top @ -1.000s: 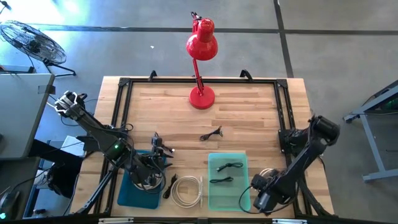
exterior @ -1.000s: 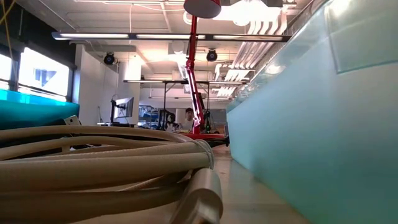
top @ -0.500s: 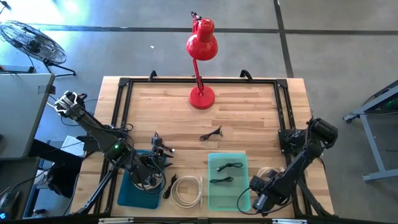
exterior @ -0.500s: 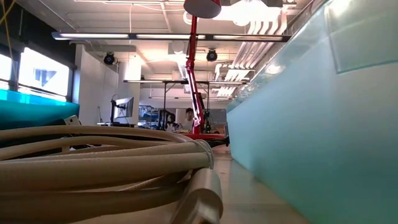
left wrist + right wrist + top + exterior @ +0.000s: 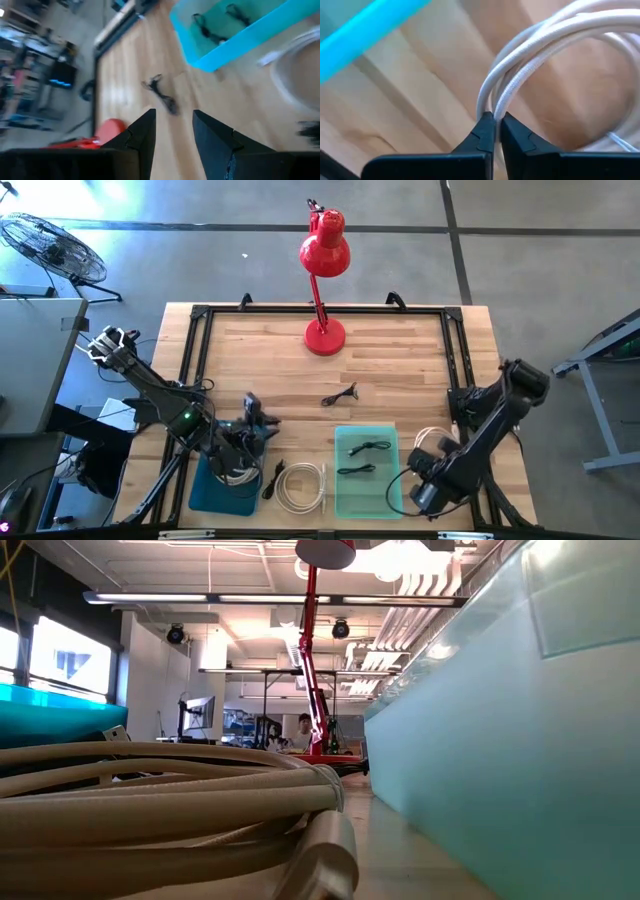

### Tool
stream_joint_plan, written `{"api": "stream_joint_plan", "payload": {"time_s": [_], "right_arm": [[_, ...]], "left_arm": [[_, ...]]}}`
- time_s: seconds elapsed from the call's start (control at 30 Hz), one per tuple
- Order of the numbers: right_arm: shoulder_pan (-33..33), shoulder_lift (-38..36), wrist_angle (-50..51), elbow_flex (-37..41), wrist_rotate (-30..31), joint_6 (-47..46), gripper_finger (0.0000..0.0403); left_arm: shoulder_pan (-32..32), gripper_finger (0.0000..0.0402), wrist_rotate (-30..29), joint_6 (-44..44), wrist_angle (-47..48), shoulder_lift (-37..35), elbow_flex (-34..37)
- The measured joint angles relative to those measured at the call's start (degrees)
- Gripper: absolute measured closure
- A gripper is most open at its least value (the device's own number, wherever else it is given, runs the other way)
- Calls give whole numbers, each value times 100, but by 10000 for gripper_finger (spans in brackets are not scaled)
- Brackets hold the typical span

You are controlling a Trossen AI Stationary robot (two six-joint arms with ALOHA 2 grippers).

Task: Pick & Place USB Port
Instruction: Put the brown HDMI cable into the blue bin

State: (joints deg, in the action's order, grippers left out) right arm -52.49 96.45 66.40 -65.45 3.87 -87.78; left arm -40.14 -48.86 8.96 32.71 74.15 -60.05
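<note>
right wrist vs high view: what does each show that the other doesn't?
Right wrist only: the right gripper pinched shut on a strand of the white braided cable coil.
High view only: the red desk lamp, the black cable lying loose on the wood, the left gripper.
Both: the light-blue translucent tray and the wooden tabletop.

Red lamp (image 5: 323, 255), pale wooden table (image 5: 400, 360), light turquoise tray (image 5: 366, 497), white cable (image 5: 555, 55).
</note>
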Motion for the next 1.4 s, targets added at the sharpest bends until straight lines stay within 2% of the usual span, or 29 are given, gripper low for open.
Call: {"api": "stream_joint_plan", "payload": {"time_s": [0.13,0.27,0.43,0.53,0.63,0.73,0.9,1.0,1.13,1.4], "right_arm": [[2,-332,1040,-548,424,37,397],[89,-676,1464,-1145,1468,531,397],[327,-1015,839,-1672,2893,2243,397],[529,-1146,30,-1768,3246,3596,397],[794,-1269,-1053,-1709,3156,4930,397],[1117,-1332,-1997,-1601,2731,6057,397],[1586,-1298,-2999,-1530,2032,7218,397],[1810,-1271,-3080,-1526,1755,7435,397],[2053,-1237,-3085,-1526,1674,7522,397],[2235,-1181,-3132,-1526,1419,7535,397]], "left_arm": [[0,277,-435,384,-73,0,0],[0,277,-730,1370,-472,0,2],[2,277,-1117,2849,-1365,2,2],[44,277,-1111,3766,-2039,2,2],[183,277,-818,4464,-2516,2,2],[402,277,-584,4957,-2728,2,2],[814,277,-18,5498,-3085,182,2],[923,277,-77,6161,-3616,324,4],[940,277,-89,6971,-4370,438,4],[940,277,354,7181,-4594,455,3]]}}
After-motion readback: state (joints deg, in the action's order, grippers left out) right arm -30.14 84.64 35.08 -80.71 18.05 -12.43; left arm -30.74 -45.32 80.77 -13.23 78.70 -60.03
